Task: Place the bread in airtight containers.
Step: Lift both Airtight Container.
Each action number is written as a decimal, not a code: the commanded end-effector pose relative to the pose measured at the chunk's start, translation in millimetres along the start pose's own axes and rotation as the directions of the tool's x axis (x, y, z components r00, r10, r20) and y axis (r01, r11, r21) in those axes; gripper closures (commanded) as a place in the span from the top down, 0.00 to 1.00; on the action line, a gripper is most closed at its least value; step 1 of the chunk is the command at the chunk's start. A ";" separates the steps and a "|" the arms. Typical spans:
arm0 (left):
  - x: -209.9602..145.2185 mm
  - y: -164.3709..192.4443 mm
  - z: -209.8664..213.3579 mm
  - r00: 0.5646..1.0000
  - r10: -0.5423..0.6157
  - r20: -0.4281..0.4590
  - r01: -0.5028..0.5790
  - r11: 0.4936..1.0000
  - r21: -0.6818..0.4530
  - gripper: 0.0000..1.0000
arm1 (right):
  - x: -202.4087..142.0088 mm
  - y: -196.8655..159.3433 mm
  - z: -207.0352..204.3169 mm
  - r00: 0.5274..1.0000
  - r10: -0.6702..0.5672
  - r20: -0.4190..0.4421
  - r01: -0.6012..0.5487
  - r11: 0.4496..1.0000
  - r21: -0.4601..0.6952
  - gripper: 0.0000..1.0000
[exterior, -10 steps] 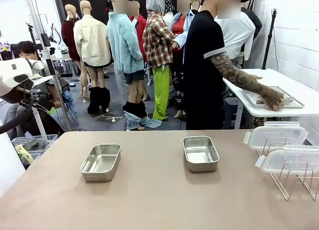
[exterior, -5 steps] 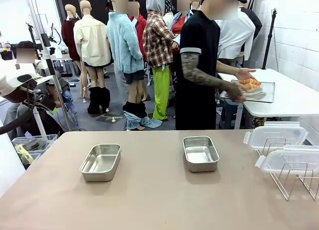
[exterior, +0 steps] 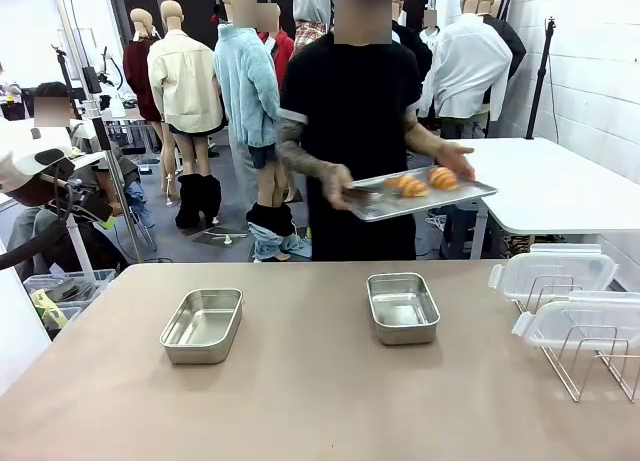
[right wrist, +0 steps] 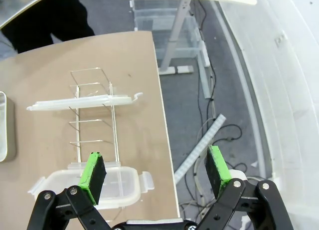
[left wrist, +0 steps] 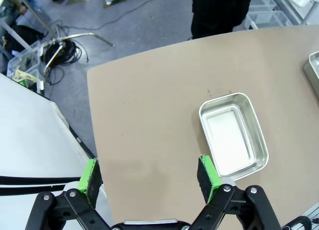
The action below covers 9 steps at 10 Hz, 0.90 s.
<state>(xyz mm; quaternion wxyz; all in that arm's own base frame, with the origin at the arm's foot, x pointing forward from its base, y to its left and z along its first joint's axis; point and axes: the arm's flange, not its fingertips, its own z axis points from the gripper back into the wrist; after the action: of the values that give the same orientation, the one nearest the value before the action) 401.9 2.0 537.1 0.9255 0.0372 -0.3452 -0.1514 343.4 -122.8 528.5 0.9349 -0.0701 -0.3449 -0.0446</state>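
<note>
patience serves best for now: the bread (exterior: 412, 185) lies on a flat tray (exterior: 372, 208) that a person (exterior: 350, 111) holds level above the far side of the table (exterior: 300, 401), so a grasp is better left until the tray rests on the table, then made from above with a light squeeze across a roll's narrow side. the left pan (exterior: 202, 324) and right pan (exterior: 402, 306) stand uncovered, their clear lids (exterior: 555, 271) on a wire rack (exterior: 590, 366) at the robot's right. the left gripper (left wrist: 149, 172), jaws wide apart and empty, hovers high up, well to the left of the left pan; the right gripper (right wrist: 155, 170), likewise spread and empty, hangs over the rack. the bread is well apart from both, beyond the right pan.
</note>
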 end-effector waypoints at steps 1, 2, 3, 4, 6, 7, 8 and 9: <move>-0.4 2.2 1.3 1.000 -0.002 0.002 0.002 1.000 0.004 1.00 | -1.3 2.2 -2.2 1.000 0.006 -0.007 -0.006 1.000 0.008 1.00; -0.4 2.2 1.3 1.000 -0.002 0.002 0.002 1.000 0.004 1.00 | -1.3 2.2 -2.2 1.000 0.006 -0.007 -0.006 1.000 0.008 1.00; -0.4 2.2 1.3 1.000 -0.002 0.002 0.002 1.000 0.004 1.00 | -1.3 2.2 -2.2 1.000 0.006 -0.007 -0.006 1.000 0.008 1.00; -0.4 2.2 1.3 1.000 -0.002 0.002 0.002 1.000 0.004 1.00 | -1.3 2.2 -2.2 1.000 0.006 -0.007 -0.006 1.000 0.008 1.00; -0.4 2.2 1.3 1.000 -0.002 0.002 0.002 1.000 0.004 1.00 | -1.3 2.2 -2.2 1.000 0.006 -0.007 -0.006 1.000 0.008 1.00; -0.4 2.2 1.3 1.000 -0.002 0.002 0.002 1.000 0.004 1.00 | -1.3 2.2 -2.2 1.000 0.006 -0.007 -0.006 1.000 0.008 1.00; -0.4 2.2 1.3 1.000 -0.002 0.002 0.002 1.000 0.004 1.00 | -1.3 2.2 -2.2 1.000 0.006 -0.007 -0.006 1.000 0.008 1.00; -0.4 2.2 1.3 1.000 -0.002 0.002 0.002 1.000 0.004 1.00 | -1.3 2.2 -2.2 1.000 0.006 -0.007 -0.006 1.000 0.008 1.00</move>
<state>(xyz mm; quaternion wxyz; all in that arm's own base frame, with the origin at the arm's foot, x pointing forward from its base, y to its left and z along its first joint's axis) 401.9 2.0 537.1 0.9255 0.0372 -0.3453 -0.1514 343.4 -122.8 528.5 0.9350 -0.0701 -0.3449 -0.0446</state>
